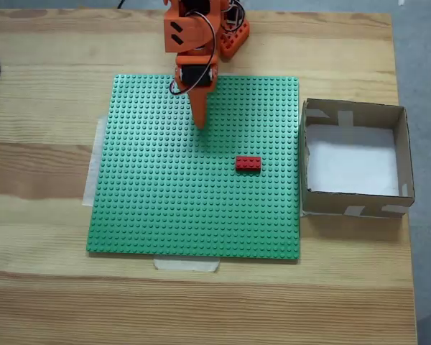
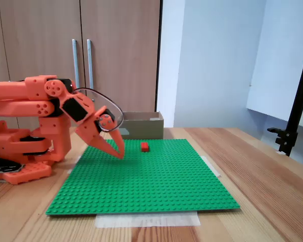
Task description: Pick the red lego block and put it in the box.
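Lying flat on a wooden desk (image 1: 43, 215) is a large green studded baseplate (image 1: 165, 208), taped down with pale strips at its edges. In a fixed view from above, an orange robot arm (image 1: 194, 36) is reaching in from the top edge of the desk, its pincer (image 1: 200, 122) pointing down over the upper middle of the baseplate. In a fixed view from the side, the pincer (image 2: 117, 154) is showing two pointed fingers (image 2: 103, 147) with no gap at the tips, so it is shut and is gripping nothing; its tips are sitting just above or at the studs, and I cannot tell whether they are touching. The red lego block (image 1: 248, 164) is sitting on the baseplate, lower and to the right of the pincer in the view from above, near it but apart. From the side the red lego block (image 2: 144, 146) is lying just beyond the pincer's tips. The box (image 1: 402, 154), brown cardboard with an open top, a white bottom and pale tape patches, is standing on the desk just beside the baseplate's right edge in the view from above. From the side the box (image 2: 141, 126) is standing behind the baseplate.
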Action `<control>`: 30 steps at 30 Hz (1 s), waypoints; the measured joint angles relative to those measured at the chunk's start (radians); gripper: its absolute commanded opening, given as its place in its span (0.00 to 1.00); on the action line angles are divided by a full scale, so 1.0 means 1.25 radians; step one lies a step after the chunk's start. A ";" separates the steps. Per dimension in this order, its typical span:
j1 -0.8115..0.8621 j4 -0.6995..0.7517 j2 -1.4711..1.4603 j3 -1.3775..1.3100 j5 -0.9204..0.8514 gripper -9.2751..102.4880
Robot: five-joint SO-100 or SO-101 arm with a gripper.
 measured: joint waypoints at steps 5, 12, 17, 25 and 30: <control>0.000 0.010 -0.009 -0.042 -0.007 0.08; -0.001 0.010 -0.090 -0.115 -0.010 0.08; -0.001 0.022 -0.179 -0.211 -0.009 0.08; 0.001 0.080 -0.350 -0.399 0.034 0.08; -0.009 0.136 -0.453 -0.529 0.075 0.08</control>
